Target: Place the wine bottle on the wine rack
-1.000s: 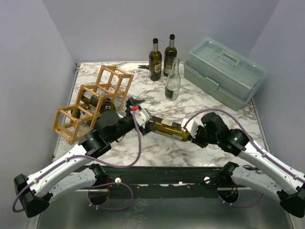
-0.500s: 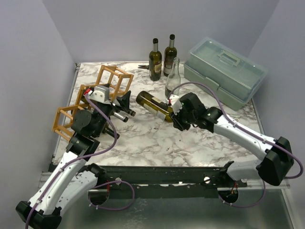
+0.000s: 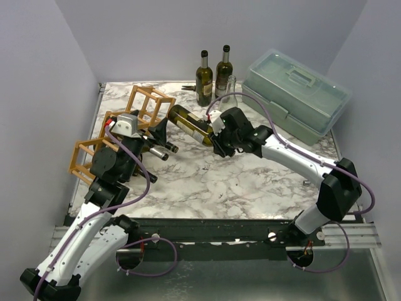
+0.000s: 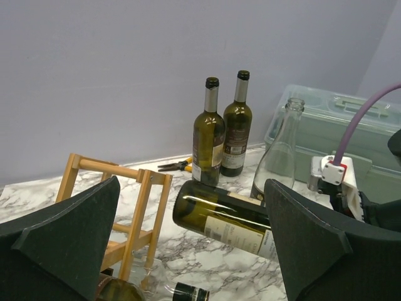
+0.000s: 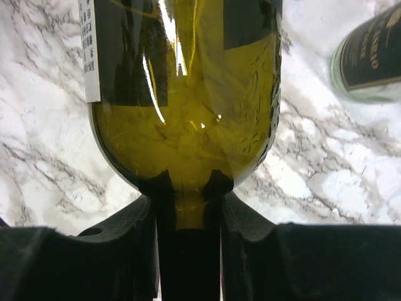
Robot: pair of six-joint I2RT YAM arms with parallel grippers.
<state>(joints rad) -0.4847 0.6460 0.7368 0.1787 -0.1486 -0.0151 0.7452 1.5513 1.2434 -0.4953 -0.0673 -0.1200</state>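
A dark green wine bottle (image 3: 188, 123) hangs level above the marble table, base toward the wine rack (image 3: 141, 106). My right gripper (image 3: 213, 135) is shut on its neck; in the right wrist view the fingers (image 5: 141, 238) clamp the neck below the shoulder (image 5: 188, 94). The light-brown stick rack (image 4: 116, 207) stands at the left and holds several other bottles lying down (image 3: 164, 150). My left gripper (image 3: 153, 150) stands open beside the rack, holding nothing. In the left wrist view the held bottle (image 4: 225, 216) shows between its fingers (image 4: 326, 244), a short way beyond them.
Two upright dark bottles (image 3: 204, 78) (image 3: 223, 72) and a clear empty bottle (image 3: 229, 94) stand at the back. The pale green toolbox (image 3: 294, 94) fills the back right. Pliers (image 4: 175, 166) lie near the back wall. A labelled bottle (image 5: 369, 56) shows beyond the held one.
My right arm has carried the bottle left toward the rack. The left gripper drew back from the bottle's base to the rack, staying open.
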